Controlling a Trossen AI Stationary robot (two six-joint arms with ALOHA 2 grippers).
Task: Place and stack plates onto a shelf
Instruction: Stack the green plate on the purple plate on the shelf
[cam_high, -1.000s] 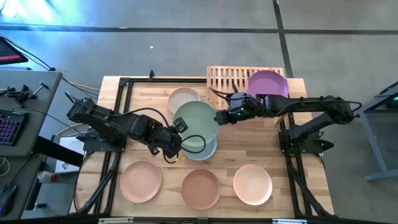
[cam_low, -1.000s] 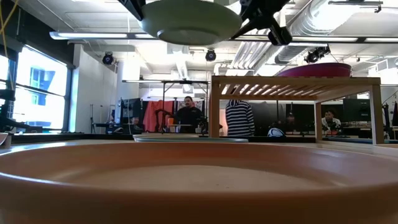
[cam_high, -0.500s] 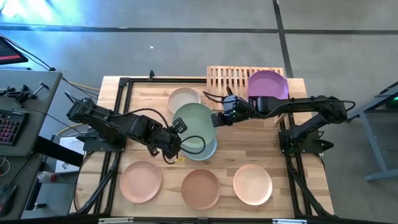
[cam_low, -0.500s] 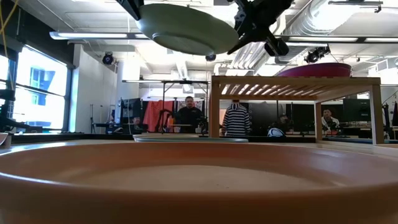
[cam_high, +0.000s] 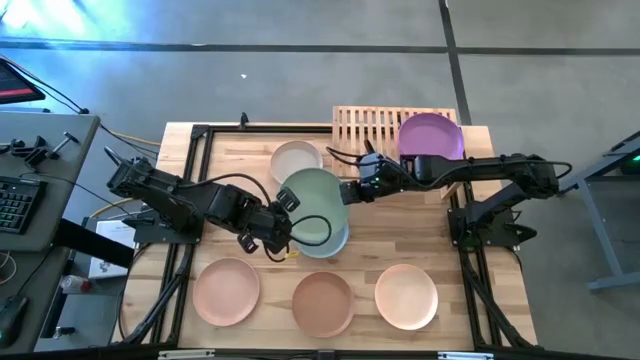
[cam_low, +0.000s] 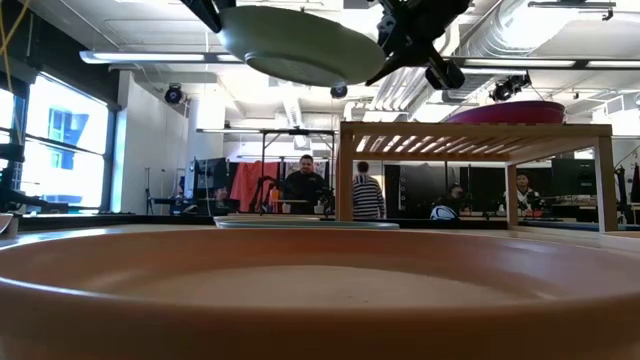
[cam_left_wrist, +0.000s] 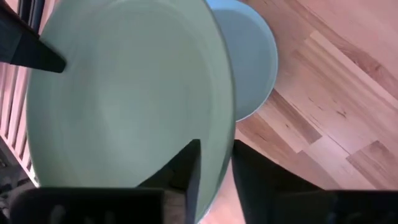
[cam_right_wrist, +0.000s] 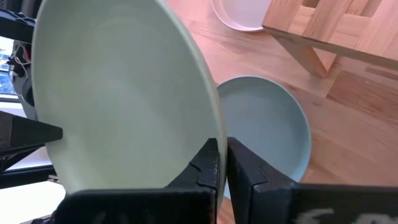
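The table (cam_high: 230, 140) carries most of the work not yet done: the shelf (cam_high: 365, 125) at its far edge holds only the purple plate (cam_high: 431, 136), on its right half, with the left half of the slats bare. Five plates lie on the tabletop: a cream plate (cam_high: 296, 160) beside the shelf, a grey-teal plate (cam_high: 335, 243) at the middle, and a near row of pink plate (cam_high: 227, 290), terracotta plate (cam_high: 322, 302) and peach plate (cam_high: 406, 296). The mint plate (cam_high: 316, 196) hangs tilted in the air above the grey-teal one, short of the shelf. The right gripper (cam_high: 352, 190) is clamped tight on its shelf-side rim. The left gripper (cam_high: 284, 221) sits at the opposite rim, and the left wrist view shows a gap between its fingers (cam_left_wrist: 186, 171) around the edge; whether they bear on the plate I cannot tell. In my judgement this is a handover; one plate is placed, one in transit, the rest outstanding.
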